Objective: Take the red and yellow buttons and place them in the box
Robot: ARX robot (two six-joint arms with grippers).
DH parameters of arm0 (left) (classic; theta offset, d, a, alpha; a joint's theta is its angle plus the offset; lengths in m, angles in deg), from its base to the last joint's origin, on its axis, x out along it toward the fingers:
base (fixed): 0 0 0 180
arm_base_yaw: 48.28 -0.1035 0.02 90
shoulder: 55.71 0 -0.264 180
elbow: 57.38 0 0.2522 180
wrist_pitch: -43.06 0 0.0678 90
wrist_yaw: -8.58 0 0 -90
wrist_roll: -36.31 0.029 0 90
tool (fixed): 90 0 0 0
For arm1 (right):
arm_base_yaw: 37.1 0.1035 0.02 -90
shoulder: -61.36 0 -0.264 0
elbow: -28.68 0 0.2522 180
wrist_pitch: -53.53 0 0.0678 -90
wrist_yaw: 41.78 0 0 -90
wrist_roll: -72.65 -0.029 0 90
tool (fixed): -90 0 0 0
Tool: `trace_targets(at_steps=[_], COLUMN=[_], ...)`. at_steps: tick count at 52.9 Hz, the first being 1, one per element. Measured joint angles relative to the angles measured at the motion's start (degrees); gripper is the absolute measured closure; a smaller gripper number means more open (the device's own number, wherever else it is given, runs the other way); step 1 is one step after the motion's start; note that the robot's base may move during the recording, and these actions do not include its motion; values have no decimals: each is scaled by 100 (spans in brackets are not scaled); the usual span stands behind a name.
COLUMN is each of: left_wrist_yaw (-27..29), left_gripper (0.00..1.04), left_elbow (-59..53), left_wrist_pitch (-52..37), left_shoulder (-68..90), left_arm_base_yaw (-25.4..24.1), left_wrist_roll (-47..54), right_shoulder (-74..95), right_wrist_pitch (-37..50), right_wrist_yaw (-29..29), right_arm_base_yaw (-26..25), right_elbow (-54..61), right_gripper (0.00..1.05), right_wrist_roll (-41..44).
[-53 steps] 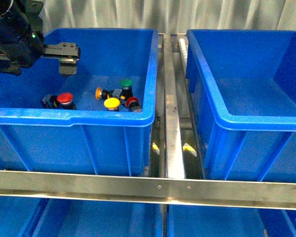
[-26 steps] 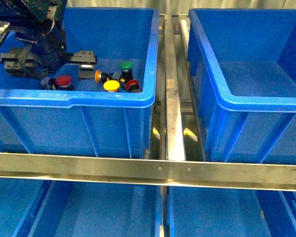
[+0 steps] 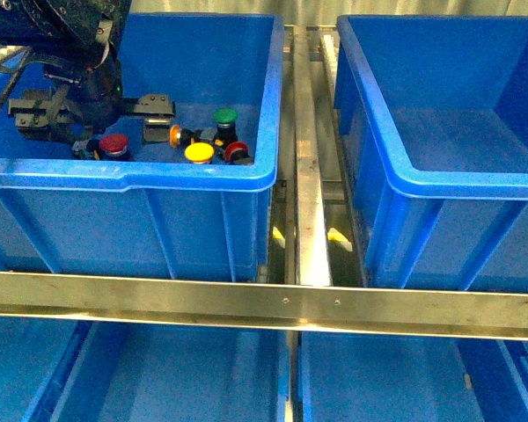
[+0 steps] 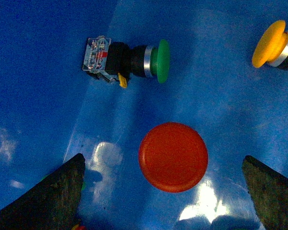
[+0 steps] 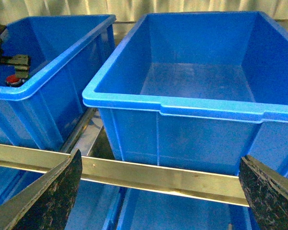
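- The left gripper (image 3: 92,112) hangs open inside the left bin (image 3: 132,180), jaws spread either side of a red button (image 4: 173,156) that stands cap-up on the floor.
- A yellow button (image 3: 199,154) sits near the bin's front right corner.
- A green button (image 4: 156,61) lies sideways; its label print is too small to read.
- The right gripper (image 5: 161,160) is open and empty, facing the right bin (image 5: 173,108).

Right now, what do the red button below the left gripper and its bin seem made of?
Red button: probably plastic cap, smooth with a soft sheen, evenly coloured. Blue bin: likely moulded plastic, glossy, judging by bright glare patches on its floor and its rounded rim.
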Motion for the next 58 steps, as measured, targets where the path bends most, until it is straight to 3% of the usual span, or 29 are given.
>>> trace_targets(at_steps=[42,52,58], left_wrist_yaw=[59,122,140], left_gripper=[8,36,59], left_elbow=[896,1088,1246], left_wrist_pitch=[350,452,461], left_shoulder=[654,855,1005], left_arm_base_yaw=[-22,-4,0], left_wrist_roll=[-175,-184,-181], right_shoulder=[0,0,0], right_wrist_pitch=[0,0,0], right_wrist_yaw=[0,2,-2], right_arm_base_yaw=[0,0,0], right_elbow=[0,0,0], right_gripper=[7,7,7], right_wrist_roll=[0,0,0])
